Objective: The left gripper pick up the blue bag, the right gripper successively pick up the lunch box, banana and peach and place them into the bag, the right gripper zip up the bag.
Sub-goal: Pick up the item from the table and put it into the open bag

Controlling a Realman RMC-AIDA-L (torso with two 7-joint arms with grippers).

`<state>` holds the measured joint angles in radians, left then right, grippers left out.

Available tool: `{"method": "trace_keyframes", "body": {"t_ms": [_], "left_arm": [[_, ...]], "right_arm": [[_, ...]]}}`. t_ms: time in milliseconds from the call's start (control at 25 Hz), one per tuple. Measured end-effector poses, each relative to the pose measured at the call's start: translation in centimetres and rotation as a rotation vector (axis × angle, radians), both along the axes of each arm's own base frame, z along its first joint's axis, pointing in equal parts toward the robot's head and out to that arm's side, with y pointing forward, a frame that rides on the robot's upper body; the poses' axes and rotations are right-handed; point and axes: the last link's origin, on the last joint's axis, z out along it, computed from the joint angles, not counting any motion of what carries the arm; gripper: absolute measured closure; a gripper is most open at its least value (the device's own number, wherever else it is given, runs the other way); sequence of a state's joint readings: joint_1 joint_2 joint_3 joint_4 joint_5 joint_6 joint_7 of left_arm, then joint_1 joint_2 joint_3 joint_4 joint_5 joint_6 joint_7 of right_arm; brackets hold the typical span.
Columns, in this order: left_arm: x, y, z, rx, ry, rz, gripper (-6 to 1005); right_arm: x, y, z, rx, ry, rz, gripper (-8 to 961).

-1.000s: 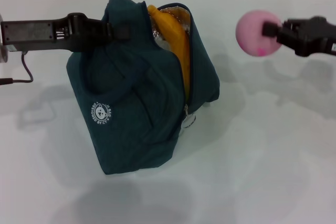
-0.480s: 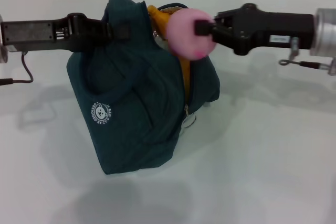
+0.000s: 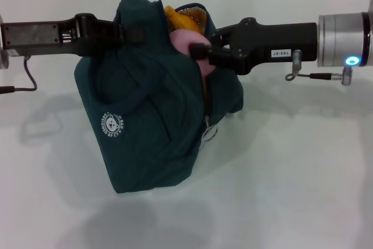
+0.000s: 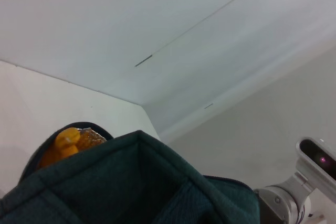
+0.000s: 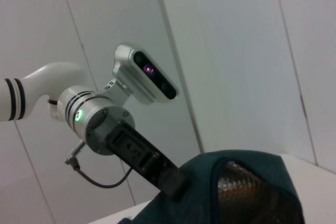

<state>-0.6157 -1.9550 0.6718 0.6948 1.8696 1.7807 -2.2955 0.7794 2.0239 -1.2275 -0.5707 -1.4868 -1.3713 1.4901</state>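
A dark blue-green fabric bag (image 3: 157,115) with a white round logo is held upright on the white table (image 3: 291,173) by the black two-fingered left gripper (image 3: 137,34), whose jaws are clamped on the bag's far upper edge at its left side. The bag's zip is seen open along the right side, with silver lining (image 5: 247,192) showing inside (the lining is clearest in the right wrist view). The long yellow-orange banana (image 3: 178,18) is lodged in the bag, its tip standing up out of the opening at the far end; the same tip (image 4: 65,142) is seen in the left wrist view. The small round pink peach (image 3: 186,48) is gripped between the jaws of the black right gripper (image 3: 201,52), which reaches in from the right and is placed at the mouth of the bag, the peach partly sunk below the fabric rim. The lunch box cannot be seen.
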Motion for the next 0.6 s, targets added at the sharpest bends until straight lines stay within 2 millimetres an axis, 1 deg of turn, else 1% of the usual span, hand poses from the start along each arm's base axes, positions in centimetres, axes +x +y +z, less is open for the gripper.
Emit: {"method": "trace_keyframes", "body": {"t_ms": [160, 440, 600], "left_arm": [[0.0, 0.0, 0.0, 0.001, 0.0, 0.0, 962], [0.0, 0.0, 0.0, 0.001, -0.001, 0.0, 963], [0.0, 0.0, 0.0, 0.001, -0.002, 0.001, 963]], "right_arm": [[-0.1, -0.2, 0.0, -0.017, 0.003, -0.001, 817], [0.4, -0.5, 0.3, -0.022, 0.013, -0.011, 547], [0.8, -0.7, 1.0, -0.005, 0.04, -0.021, 381]]}}
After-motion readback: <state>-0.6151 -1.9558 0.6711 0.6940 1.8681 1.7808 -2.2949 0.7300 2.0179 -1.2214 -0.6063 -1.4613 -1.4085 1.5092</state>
